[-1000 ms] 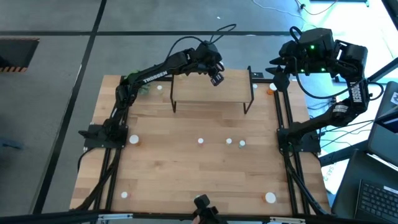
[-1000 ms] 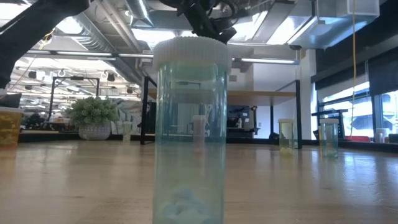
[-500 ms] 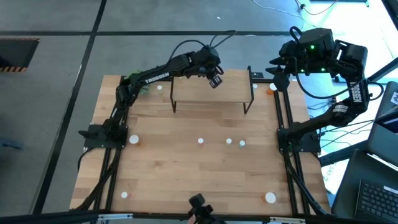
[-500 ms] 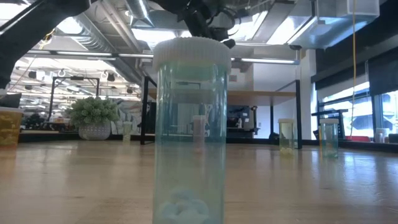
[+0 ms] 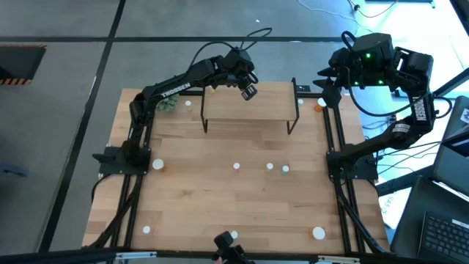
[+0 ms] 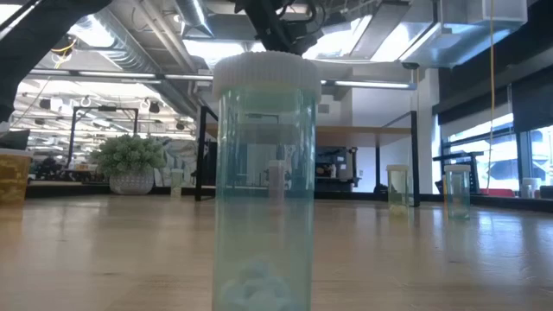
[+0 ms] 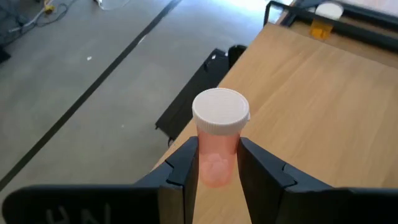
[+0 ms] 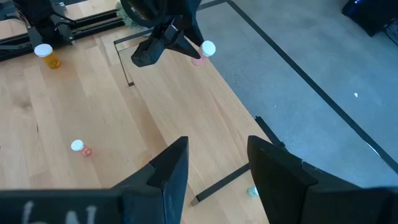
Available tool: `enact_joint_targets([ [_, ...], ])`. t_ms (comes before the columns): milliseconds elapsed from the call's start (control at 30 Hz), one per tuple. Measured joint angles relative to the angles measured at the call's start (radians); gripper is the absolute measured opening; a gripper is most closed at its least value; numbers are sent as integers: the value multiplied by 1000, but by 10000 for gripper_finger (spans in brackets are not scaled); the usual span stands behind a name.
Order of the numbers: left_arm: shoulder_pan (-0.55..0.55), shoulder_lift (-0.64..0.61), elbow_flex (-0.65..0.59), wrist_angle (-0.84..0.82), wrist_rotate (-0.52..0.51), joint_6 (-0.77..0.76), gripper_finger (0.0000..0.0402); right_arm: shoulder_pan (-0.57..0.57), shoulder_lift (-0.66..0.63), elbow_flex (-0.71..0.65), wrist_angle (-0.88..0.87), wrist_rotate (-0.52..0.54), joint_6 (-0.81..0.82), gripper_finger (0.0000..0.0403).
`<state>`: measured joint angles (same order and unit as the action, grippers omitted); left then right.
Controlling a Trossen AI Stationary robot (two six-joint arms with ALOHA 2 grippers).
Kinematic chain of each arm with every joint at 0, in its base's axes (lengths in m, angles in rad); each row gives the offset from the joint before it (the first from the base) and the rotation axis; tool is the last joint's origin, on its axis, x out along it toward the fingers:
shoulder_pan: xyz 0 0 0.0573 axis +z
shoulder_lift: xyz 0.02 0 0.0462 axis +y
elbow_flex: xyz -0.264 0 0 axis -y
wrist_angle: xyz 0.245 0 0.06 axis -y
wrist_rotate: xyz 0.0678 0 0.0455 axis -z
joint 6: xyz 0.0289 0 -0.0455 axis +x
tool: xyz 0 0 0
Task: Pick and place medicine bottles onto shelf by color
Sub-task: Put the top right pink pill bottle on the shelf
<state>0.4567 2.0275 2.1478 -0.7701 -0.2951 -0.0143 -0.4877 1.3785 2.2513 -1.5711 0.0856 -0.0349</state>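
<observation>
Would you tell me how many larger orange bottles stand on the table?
3 orange bottles: one at the left edge, one near right corner, one far right edge. Others may be hidden.

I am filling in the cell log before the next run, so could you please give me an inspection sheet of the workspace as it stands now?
Surface: large light-wood tabletop, flat.
Job's things: small light-wood shelf on thin black legs at the far edge, nothing seen on its board; small white-capped bottles scattered mid-table; clear bluish bottle close to the low camera.
Clutter: green spiky plant ball at the far left corner.
Grippers: left claw shut on a pink white-capped bottle above the shelf's far edge; right claw open, empty, raised off the far right corner.
Cables: black cable looping over the left arm.
Surroundings: grey floor with dark lines; laptop at right.
</observation>
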Motion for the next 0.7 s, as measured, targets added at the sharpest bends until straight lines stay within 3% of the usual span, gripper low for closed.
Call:
enact_joint_targets([
  [700,-7,0,0,-44,27,-2,96,0,0,0,0,0,0,168],
])
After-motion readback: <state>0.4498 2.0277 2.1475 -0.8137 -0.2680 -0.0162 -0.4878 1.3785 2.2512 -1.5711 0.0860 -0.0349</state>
